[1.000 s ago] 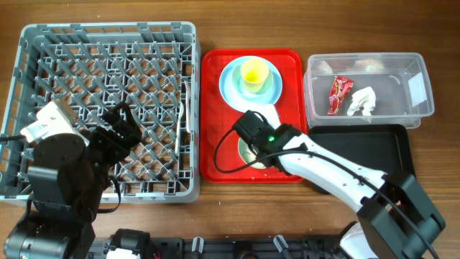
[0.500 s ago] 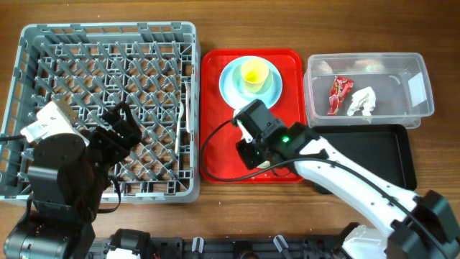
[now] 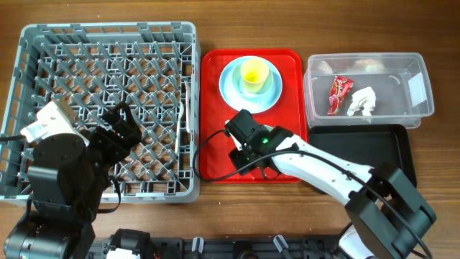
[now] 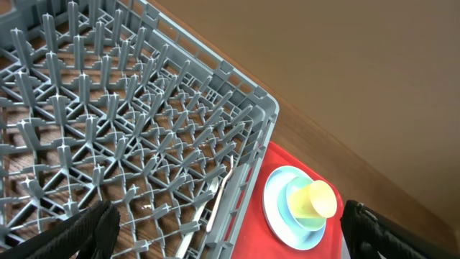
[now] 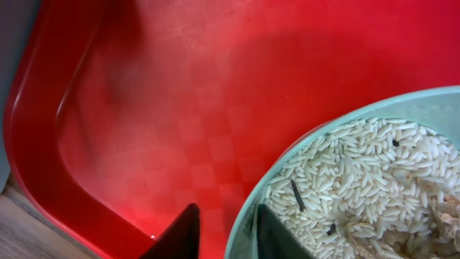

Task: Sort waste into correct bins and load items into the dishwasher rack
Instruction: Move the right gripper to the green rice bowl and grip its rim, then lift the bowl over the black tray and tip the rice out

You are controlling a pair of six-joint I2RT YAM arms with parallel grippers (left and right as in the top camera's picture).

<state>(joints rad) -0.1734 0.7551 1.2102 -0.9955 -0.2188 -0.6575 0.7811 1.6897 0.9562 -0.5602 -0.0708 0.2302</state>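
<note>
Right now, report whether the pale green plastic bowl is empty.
Not empty: whitish rice grains fill the pale green bowl, right wrist view.

Left arm (image 3: 61, 162) folded back, left gripper (image 4: 226, 234) spread wide; right arm (image 3: 323, 169) extended leftward, right gripper (image 5: 223, 234) low, narrowly parted.

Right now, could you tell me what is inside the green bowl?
White rice with a few dark specks fills the bowl. The rice hides its bottom, and overhead the right arm covers it.
</note>
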